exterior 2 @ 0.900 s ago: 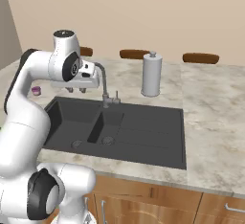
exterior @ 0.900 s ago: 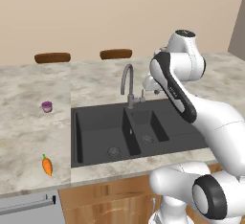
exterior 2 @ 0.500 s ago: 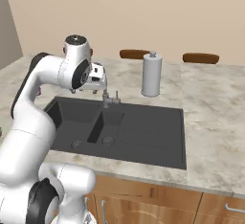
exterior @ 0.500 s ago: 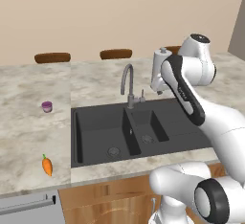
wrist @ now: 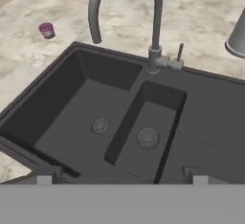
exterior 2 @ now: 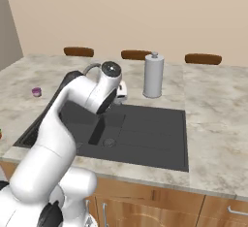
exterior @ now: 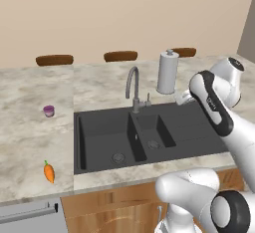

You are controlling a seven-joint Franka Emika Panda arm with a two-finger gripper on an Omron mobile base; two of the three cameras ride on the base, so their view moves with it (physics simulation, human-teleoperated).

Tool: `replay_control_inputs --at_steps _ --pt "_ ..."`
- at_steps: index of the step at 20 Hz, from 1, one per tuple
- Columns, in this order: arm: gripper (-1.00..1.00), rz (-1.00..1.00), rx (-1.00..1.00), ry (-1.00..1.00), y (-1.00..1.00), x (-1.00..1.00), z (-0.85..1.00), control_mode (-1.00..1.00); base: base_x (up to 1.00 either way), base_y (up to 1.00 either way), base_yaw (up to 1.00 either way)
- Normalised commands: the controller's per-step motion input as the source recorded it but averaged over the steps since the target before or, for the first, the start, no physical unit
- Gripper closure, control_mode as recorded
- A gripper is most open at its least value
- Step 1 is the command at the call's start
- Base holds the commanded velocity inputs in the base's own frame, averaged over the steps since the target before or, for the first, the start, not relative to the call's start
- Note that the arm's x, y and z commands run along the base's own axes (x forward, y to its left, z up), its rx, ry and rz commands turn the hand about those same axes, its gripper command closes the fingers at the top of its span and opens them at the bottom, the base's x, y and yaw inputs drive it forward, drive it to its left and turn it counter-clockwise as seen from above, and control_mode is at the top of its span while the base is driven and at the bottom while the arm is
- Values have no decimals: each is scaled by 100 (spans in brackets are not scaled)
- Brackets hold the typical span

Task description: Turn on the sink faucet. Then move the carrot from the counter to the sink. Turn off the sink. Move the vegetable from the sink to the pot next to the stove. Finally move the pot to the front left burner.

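Note:
The sink faucet [exterior: 133, 88] stands behind the dark double sink [exterior: 99, 136], its gooseneck spout over the large basin. In the hand view its small lever [wrist: 180, 53] points up beside the faucet [wrist: 156, 24], and no water shows. The carrot [exterior: 49, 172] lies on the counter [exterior: 30, 142], left of the sink near the front edge. My gripper [exterior: 181, 98] hovers above the sink's right part, right of the faucet and touching nothing. Its fingertips [wrist: 44, 178] stand wide open with nothing between them. The pot and the stove are out of view.
A white paper-towel roll [exterior: 168, 72] stands well behind the hand, beyond the sink. A small purple cup [exterior: 48, 111] sits on the counter left of the sink. Three brown chair backs [exterior: 120, 56] line the far counter edge. A grey appliance front [exterior: 30, 217] is at lower left.
The hand has swung right, away from the faucet's lever, toward the paper-towel roll. The jaws have opened from partly shut to wide.

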Motion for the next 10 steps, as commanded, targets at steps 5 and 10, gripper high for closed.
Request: replay_control_inputs --at_steps 5,10 --pt "-100 23 2 -4 -23 58 -28 -100 0 0 0" --pt "-100 29 5 -3 -24 64 -11 -100 0 0 0"
